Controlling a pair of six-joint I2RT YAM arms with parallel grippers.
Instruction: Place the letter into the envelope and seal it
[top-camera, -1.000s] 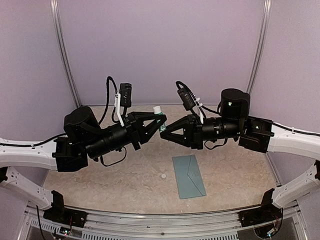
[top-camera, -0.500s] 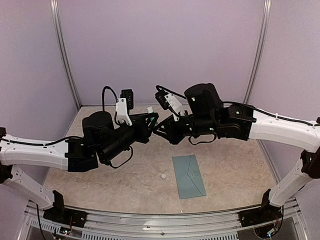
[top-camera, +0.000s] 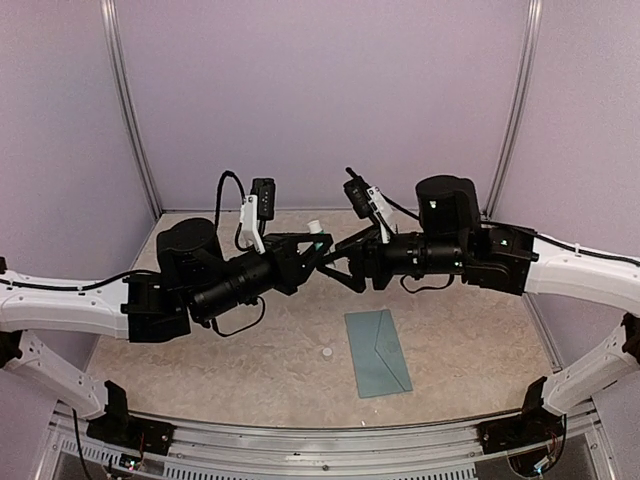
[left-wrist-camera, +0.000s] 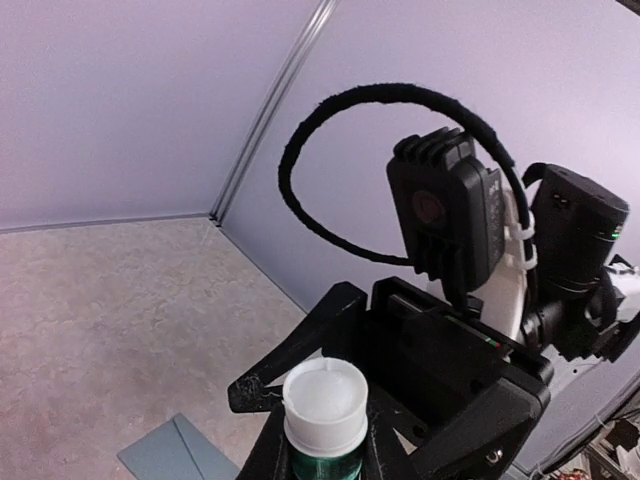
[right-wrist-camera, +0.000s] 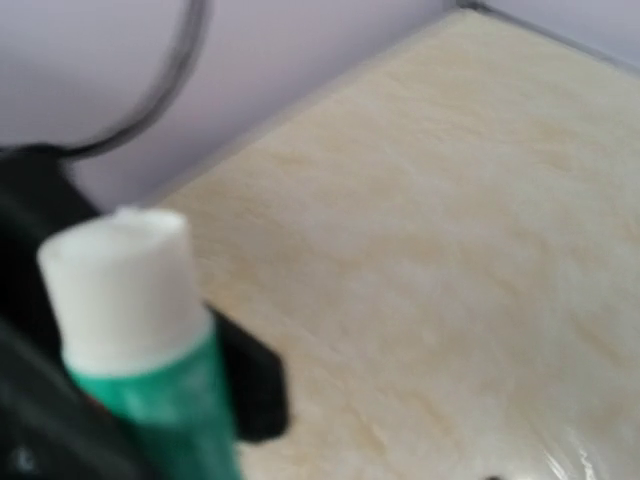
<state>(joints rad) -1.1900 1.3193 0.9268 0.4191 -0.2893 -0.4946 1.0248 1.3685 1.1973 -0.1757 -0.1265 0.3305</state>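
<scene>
Aloft, left gripper (top-camera: 320, 247) holds glue stick (top-camera: 315, 228) upright, facing right gripper (top-camera: 335, 265).

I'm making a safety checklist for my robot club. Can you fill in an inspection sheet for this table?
Surface: beige speckled table, flat.
Job's things: teal envelope lying flat, flap side up; letter nothing seen.
Clutter: small white round bit beside the envelope.
End effectors: left end effector shut on the glue stick, up in the air; right end effector open, close beside it.
Cables: black cable looping above the right end effector.
Surroundings: plain lilac walls.
</scene>
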